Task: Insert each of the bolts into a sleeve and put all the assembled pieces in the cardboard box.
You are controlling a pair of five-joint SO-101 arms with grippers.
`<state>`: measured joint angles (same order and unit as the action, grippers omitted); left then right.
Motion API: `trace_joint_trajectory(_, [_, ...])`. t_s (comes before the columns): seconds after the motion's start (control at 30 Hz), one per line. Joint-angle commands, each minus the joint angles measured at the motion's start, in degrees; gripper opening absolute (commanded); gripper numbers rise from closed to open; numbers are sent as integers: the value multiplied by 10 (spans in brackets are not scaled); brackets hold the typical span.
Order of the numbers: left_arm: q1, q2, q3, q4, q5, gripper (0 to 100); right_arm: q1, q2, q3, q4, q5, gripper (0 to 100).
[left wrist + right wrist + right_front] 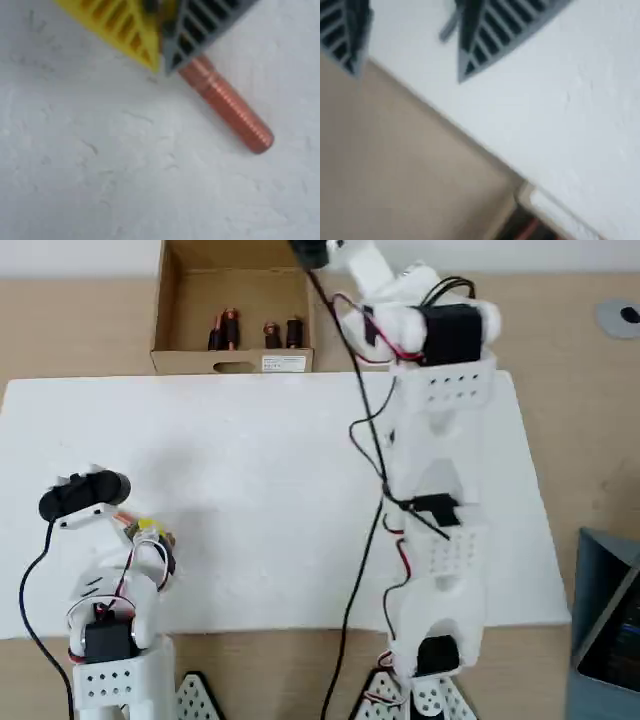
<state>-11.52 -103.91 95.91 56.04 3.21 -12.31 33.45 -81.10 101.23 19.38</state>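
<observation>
Copper bolt [225, 112] is sticking out of left jaws gripping it over white surface [250, 490]; right jaws are hanging wide beside cardboard box [166, 310] containing four pieces [230, 330].

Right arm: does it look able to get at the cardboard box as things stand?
Likely yes. The right arm's end effector is open and empty, stretched out close beside the cardboard box. The box's top is open, and nothing appears to stand between them.

table [70, 330]: tan wood | white mat [250, 490]: covers middle | grey bin [605, 620]: right edge
</observation>
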Motion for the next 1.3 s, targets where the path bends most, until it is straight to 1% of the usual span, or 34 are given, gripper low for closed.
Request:
trace_joint_trajectory(0.0, [6, -5, -3, 0, 4, 2, 20, -98, 106, 12, -44, 149])
trace_joint_trajectory(0.2, [6, -5, -3, 0, 4, 2, 20, -180, 287, 11, -175, 149])
trace_joint_trajectory(0.43, [6, -5, -3, 0, 4, 2, 25, -184, 371, 9, -330, 151])
trace_joint_trajectory(0.63, [6, -5, -3, 0, 4, 2, 26, -183, 465, 4, -419, 151])
trace_joint_trajectory(0.73, [6, -5, -3, 0, 4, 2, 30, -168, 487, -10, -443, 152])
trace_joint_trajectory(0.9, [6, -5, -3, 0, 4, 2, 38, -107, 480, -17, -477, 153])
trace_joint_trajectory(1.07, [6, -5, -3, 0, 4, 2, 53, -28, 413, -14, -496, 153])
trace_joint_trajectory(1.27, [6, -5, -3, 0, 4, 2, 63, 61, 315, -12, -493, 153])
